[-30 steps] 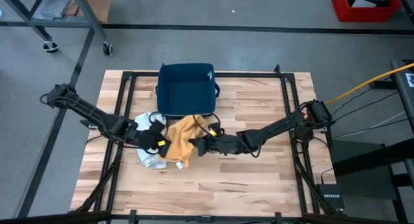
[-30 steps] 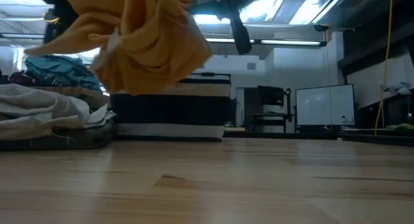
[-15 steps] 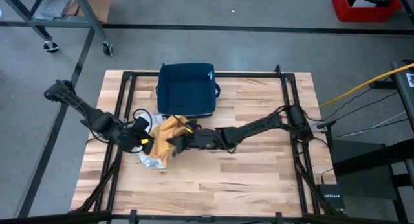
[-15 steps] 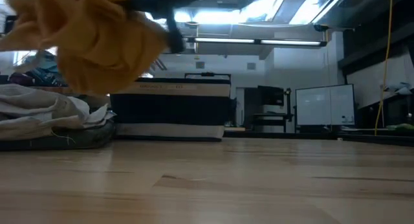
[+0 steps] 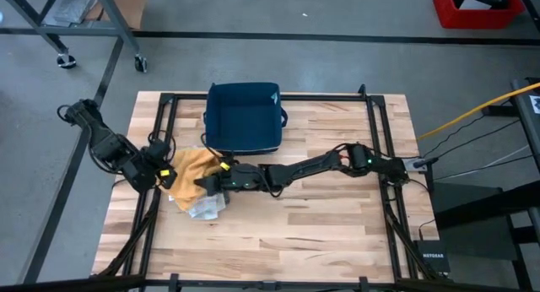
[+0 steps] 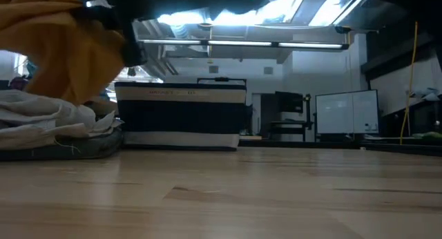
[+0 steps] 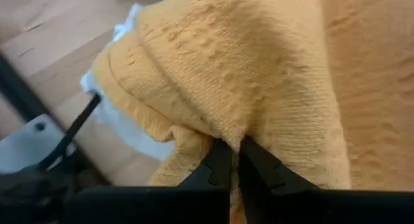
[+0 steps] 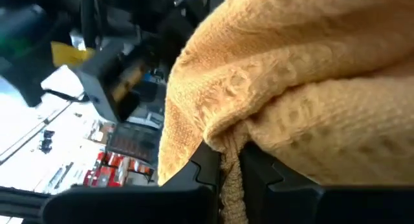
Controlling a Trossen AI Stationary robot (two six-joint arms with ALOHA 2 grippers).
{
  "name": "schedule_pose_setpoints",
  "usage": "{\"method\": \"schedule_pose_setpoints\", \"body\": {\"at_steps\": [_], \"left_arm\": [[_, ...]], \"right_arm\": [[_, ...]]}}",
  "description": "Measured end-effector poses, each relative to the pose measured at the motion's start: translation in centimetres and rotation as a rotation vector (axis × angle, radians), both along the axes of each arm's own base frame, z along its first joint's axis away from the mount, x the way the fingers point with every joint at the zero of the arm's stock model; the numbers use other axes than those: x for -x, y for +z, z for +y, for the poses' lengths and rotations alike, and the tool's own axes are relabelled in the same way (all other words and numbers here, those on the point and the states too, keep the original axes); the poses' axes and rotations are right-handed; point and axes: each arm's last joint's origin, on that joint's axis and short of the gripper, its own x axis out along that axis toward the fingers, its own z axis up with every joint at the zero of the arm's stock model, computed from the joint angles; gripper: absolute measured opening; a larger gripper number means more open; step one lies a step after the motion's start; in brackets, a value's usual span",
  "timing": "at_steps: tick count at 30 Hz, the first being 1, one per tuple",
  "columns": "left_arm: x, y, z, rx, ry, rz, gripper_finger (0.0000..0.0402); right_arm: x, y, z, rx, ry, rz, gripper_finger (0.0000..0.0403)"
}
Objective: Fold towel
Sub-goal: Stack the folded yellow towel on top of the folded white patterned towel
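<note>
My two tools carry the towel (image 5: 192, 165) toward my left, away from the counter's middle. My right tool (image 5: 211, 181) now reaches far across to just past the bin's near-left corner, its arm stretched out long, and my left tool (image 5: 168, 175) draws back toward the left edge. The towel looks more bunched than before.

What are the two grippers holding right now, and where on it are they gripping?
Both hold the yellow towel, lifted off the table: the left gripper and the right gripper each pinch a bunched fold of cloth.
</note>
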Motion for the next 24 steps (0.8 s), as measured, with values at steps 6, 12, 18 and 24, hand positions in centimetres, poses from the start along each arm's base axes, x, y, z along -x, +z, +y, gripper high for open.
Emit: {"method": "schedule_pose_setpoints", "body": {"at_steps": [6,12,18,24], "left_arm": [[-0.3,-0.9,-0.5,0.011,-0.015,0.109,0.0001],[-1.1,-2.7,-1.5,-0.001,-0.021,0.222,0.0013],[-2.2,-4.9,-2.4,-0.035,-0.064,0.261,0.0036],[-2.5,-5.7,-2.8,-0.066,-0.103,0.309,0.0087]], "right_arm": [[-0.5,-2.4,0.7,-0.003,0.03,0.113,0.003],[0.0,-3.6,1.4,0.017,0.033,0.228,0.0031],[0.1,-4.1,1.3,0.02,0.078,0.276,0.0054],[0.1,-4.1,1.4,0.137,0.133,0.271,0.0108]]}}
